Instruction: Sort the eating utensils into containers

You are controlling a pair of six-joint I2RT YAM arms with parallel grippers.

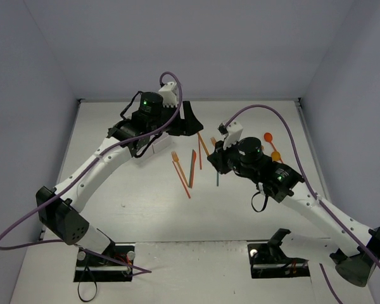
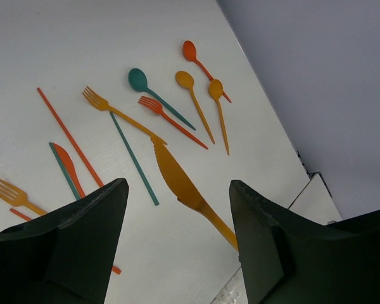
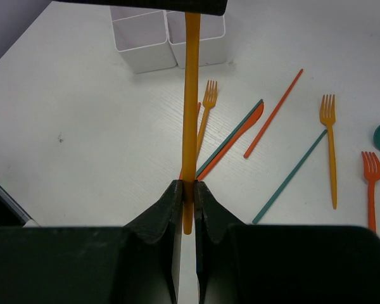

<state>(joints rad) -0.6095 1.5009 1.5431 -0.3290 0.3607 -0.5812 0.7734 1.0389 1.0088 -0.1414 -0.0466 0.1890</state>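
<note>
My right gripper (image 3: 189, 193) (image 1: 217, 154) is shut on the handle end of an orange knife (image 3: 191, 95). The knife is seen edge-on and runs up to the dark body of my left gripper at the top of the right wrist view. My left gripper (image 2: 177, 253) (image 1: 191, 120) is open. The knife (image 2: 174, 174) shows between its fingers, and the handle passes behind the right finger (image 2: 272, 240); I cannot tell if they touch. Forks, spoons, a red knife (image 2: 68, 166) and thin sticks lie loose on the table. White container compartments (image 3: 142, 41) stand beyond.
Orange and red spoons (image 2: 202, 95) and a teal spoon (image 2: 139, 79) lie toward the right side of the table. The containers (image 1: 147, 154) are mostly hidden under my left arm in the top view. Purple cables loop over both arms.
</note>
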